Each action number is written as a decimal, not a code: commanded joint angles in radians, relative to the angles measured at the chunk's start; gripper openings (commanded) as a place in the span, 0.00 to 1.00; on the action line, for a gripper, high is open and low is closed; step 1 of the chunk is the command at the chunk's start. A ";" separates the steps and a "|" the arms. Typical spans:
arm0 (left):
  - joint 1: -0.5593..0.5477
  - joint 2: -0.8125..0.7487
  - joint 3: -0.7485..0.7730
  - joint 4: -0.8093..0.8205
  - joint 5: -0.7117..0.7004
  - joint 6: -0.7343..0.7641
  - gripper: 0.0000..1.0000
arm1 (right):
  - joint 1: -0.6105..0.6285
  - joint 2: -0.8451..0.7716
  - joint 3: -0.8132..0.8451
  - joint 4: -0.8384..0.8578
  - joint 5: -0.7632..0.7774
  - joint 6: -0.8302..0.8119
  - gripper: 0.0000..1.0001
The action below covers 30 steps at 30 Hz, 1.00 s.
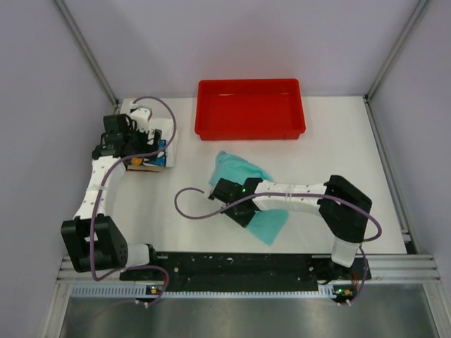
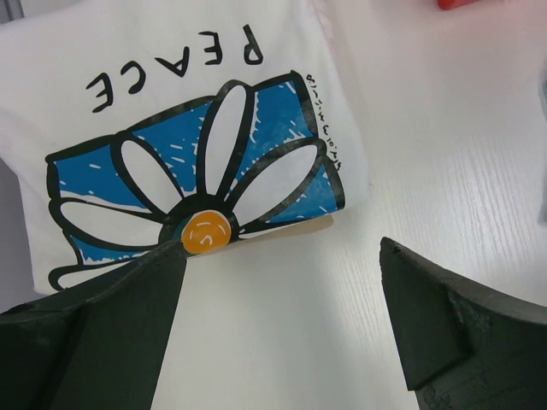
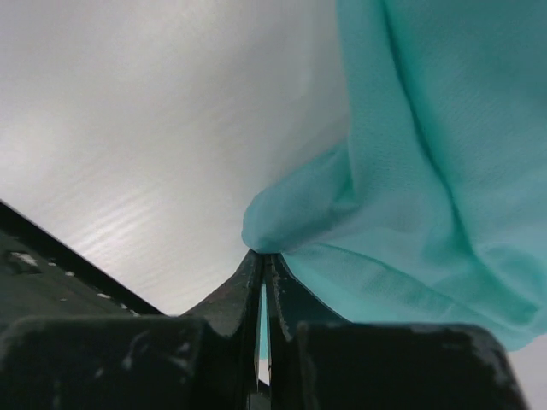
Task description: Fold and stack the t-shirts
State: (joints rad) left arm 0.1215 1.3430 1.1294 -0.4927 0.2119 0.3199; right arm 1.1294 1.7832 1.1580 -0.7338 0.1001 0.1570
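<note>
The plain teal t-shirt (image 1: 241, 170) lies crumpled in the middle of the table, partly under my right arm. My right gripper (image 1: 220, 193) is at its left edge. In the right wrist view the right gripper (image 3: 261, 256) is shut on a bunched fold of the teal t-shirt (image 3: 410, 171). The white t-shirt with the daisy print and "PEACE" lettering (image 2: 171, 111) lies folded at the far left of the table (image 1: 166, 144). My left gripper (image 1: 137, 151) hovers over its near edge. Seen from the left wrist, the left gripper (image 2: 282, 282) is open, with only bare table between its fingers.
A red plastic tray (image 1: 250, 127) stands at the back centre of the white table (image 1: 338, 155). A purple cable (image 1: 187, 204) on the right arm loops above the table left of the right gripper. Grey walls close in both sides.
</note>
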 commanded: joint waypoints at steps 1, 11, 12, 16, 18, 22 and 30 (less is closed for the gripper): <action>0.000 -0.051 -0.006 0.031 -0.014 0.005 0.99 | 0.003 -0.008 0.269 0.059 -0.144 -0.117 0.00; 0.009 -0.090 0.070 0.016 -0.104 0.056 0.99 | -0.138 -0.096 0.656 0.203 -0.453 0.002 0.00; 0.007 -0.093 0.070 0.031 -0.112 0.056 0.99 | -0.204 -0.141 0.605 0.232 -0.470 0.069 0.00; -0.017 -0.070 0.099 0.026 -0.063 0.067 0.99 | -0.515 -0.374 0.233 0.387 -0.555 0.278 0.00; -0.060 -0.055 0.110 0.010 -0.048 0.079 0.97 | -0.652 -0.465 0.050 0.428 -0.585 0.344 0.00; -0.199 -0.047 0.096 -0.026 0.001 0.123 0.94 | -0.822 -0.632 -0.245 0.430 -0.545 0.345 0.00; -0.476 -0.013 0.017 -0.329 0.257 0.335 0.82 | -0.981 -0.786 -0.500 0.378 -0.467 0.311 0.00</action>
State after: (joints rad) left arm -0.2668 1.3117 1.1896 -0.6178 0.3103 0.5247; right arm 0.1802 1.0363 0.6666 -0.3908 -0.4034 0.4740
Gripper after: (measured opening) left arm 0.833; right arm 0.004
